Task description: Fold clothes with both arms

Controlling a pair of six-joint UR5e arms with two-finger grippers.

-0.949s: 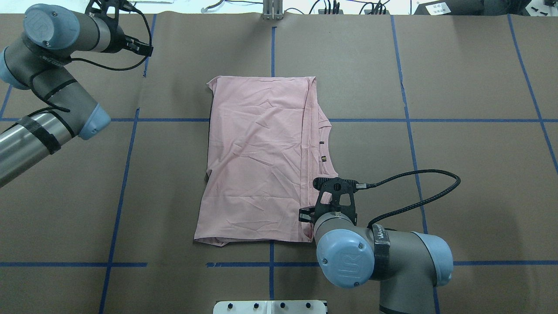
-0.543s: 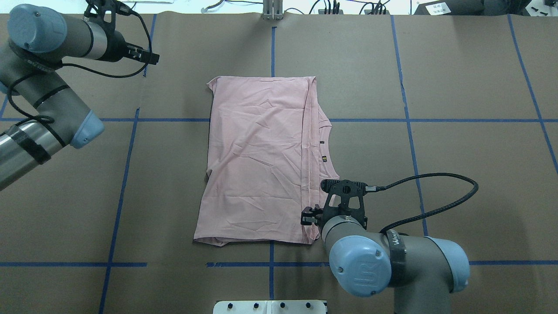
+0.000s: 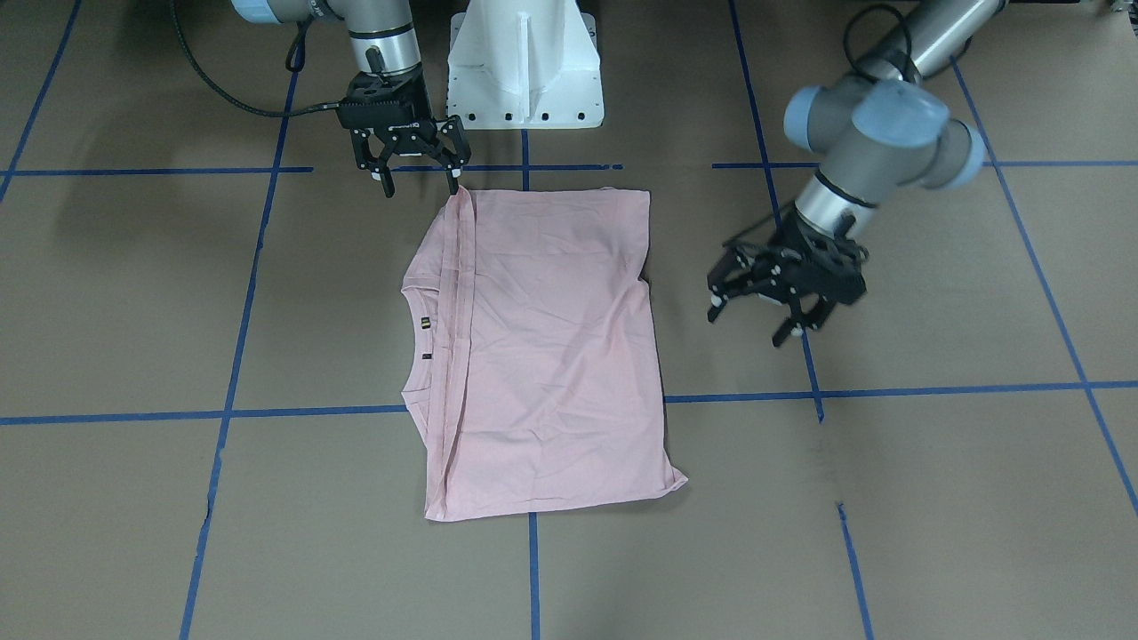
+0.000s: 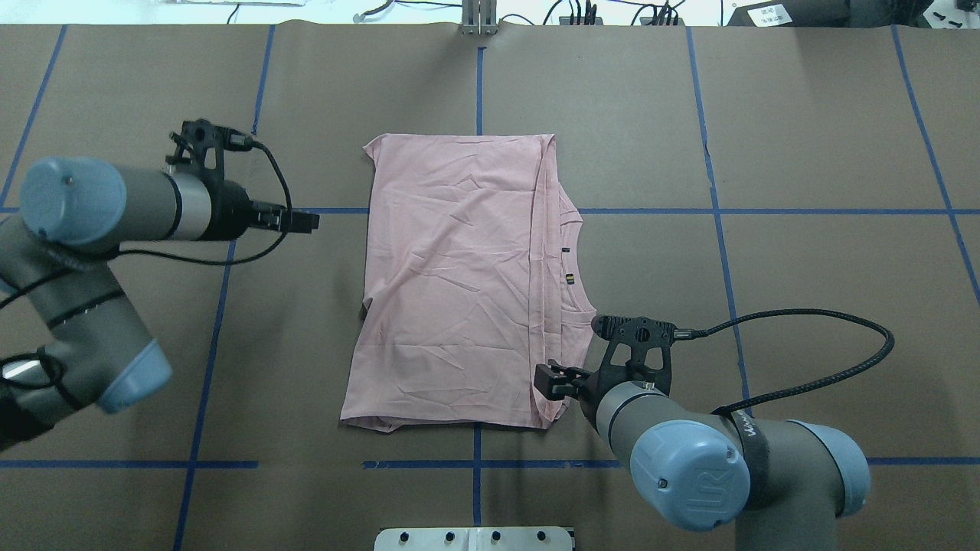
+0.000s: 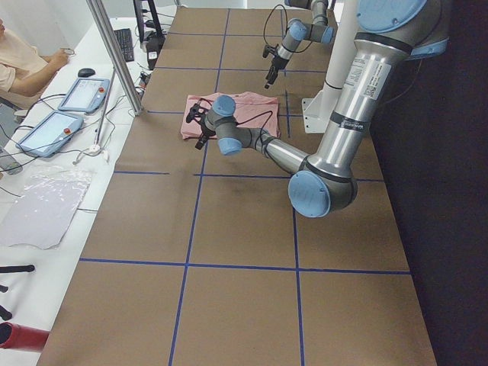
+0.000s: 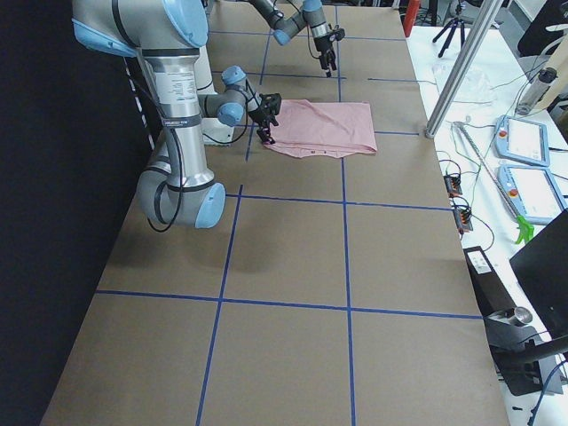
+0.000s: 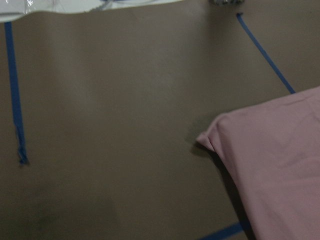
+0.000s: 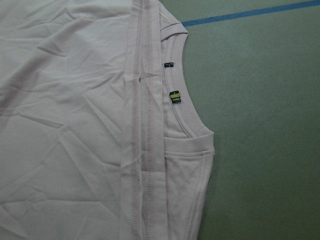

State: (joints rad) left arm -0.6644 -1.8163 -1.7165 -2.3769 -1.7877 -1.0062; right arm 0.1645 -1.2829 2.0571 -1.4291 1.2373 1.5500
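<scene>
Brown paper-covered table (image 4: 804, 115) with a blue tape grid (image 4: 842, 211), white side bench (image 5: 46, 297) with two tablets (image 5: 84, 95) alongside

Brown paper-covered table (image 4: 827, 115), gridded with blue tape lines (image 4: 766, 211). Flat at the middle, a pale pink T-shirt (image 4: 452, 291) (folded to a rough rectangle, collar showing along one side). At the robot's edge, a white pedestal (image 3: 524, 62).
</scene>
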